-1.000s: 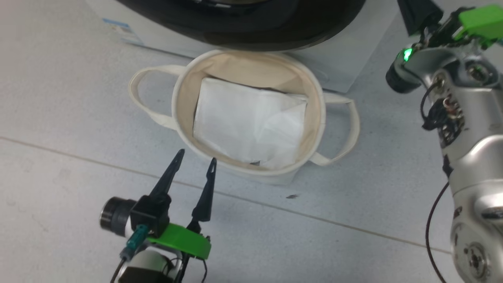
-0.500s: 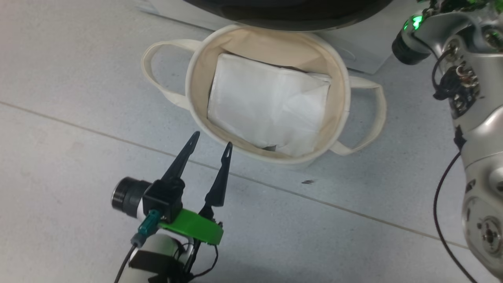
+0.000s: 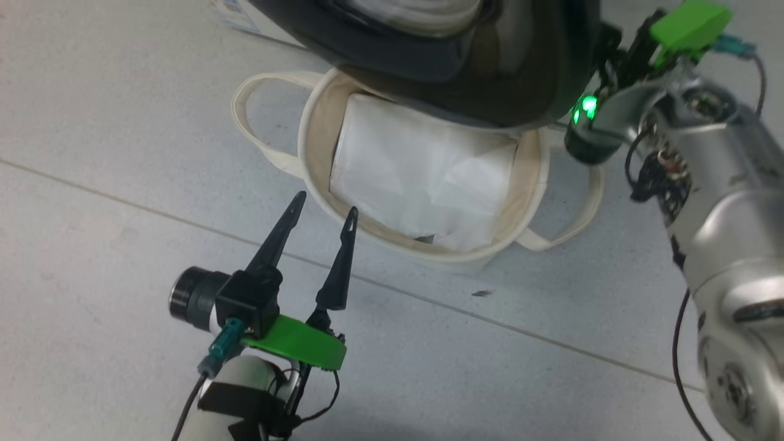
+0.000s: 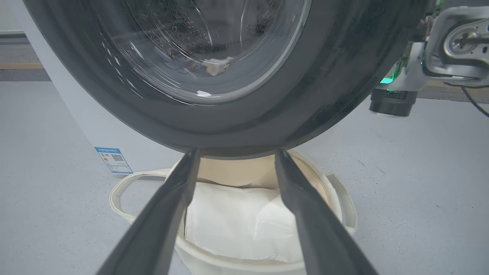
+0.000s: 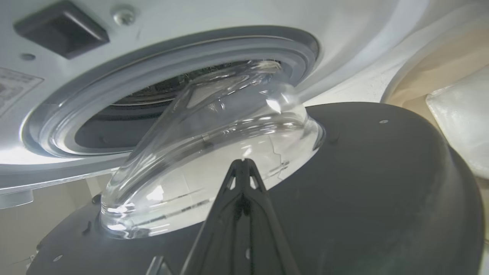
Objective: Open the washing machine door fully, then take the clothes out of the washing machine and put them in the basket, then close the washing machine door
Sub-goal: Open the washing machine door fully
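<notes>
Facing right tool (image 5: pixel 242 163), washing machine door (image 5: pixel 382 191)

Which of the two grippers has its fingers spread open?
The left gripper, by the basket: its fingers stand apart. The right gripper has them pressed together at the washing machine door.

Bright even light, glints on the washing machine door (image 4: pixel 214 76), wide-angle edge distortion.

Black-rimmed washing machine door (image 3: pixel 520 73) hangs partly open above cream basket (image 3: pixel 315 138).
</notes>
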